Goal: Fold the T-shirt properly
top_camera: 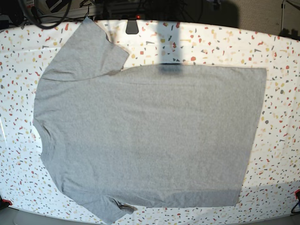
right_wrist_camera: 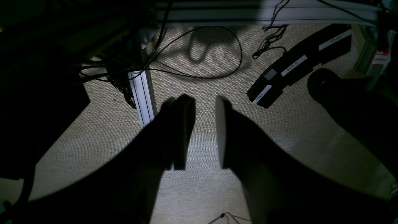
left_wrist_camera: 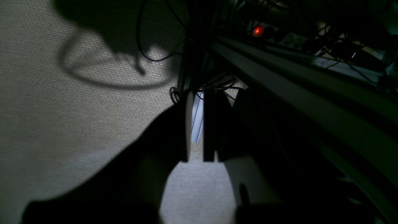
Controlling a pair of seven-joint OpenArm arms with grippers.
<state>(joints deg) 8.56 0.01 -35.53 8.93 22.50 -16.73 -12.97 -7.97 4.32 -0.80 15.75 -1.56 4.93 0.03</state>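
Observation:
The T-shirt (top_camera: 150, 136) is heather grey and lies spread flat, plain side up, on the speckled table (top_camera: 281, 42). Its sleeves are on the left, one at the back left (top_camera: 89, 47) and one at the front left (top_camera: 105, 211). Its hem is on the right. No lettering shows. Neither gripper appears in the base view. My left gripper (left_wrist_camera: 199, 124) hangs over carpet beside the frame, with only a thin slit between its jaws, and holds nothing. My right gripper (right_wrist_camera: 203, 130) is over carpet with a small gap between its jaws, and is empty.
Both wrist views show beige carpet (right_wrist_camera: 199, 193) below the table. There are aluminium frame rails (right_wrist_camera: 143, 93), loose black cables (right_wrist_camera: 217, 62), a black labelled bar (right_wrist_camera: 298, 65) and a power strip with a red light (left_wrist_camera: 258, 30). Cables lie behind the table's back edge (top_camera: 47, 14).

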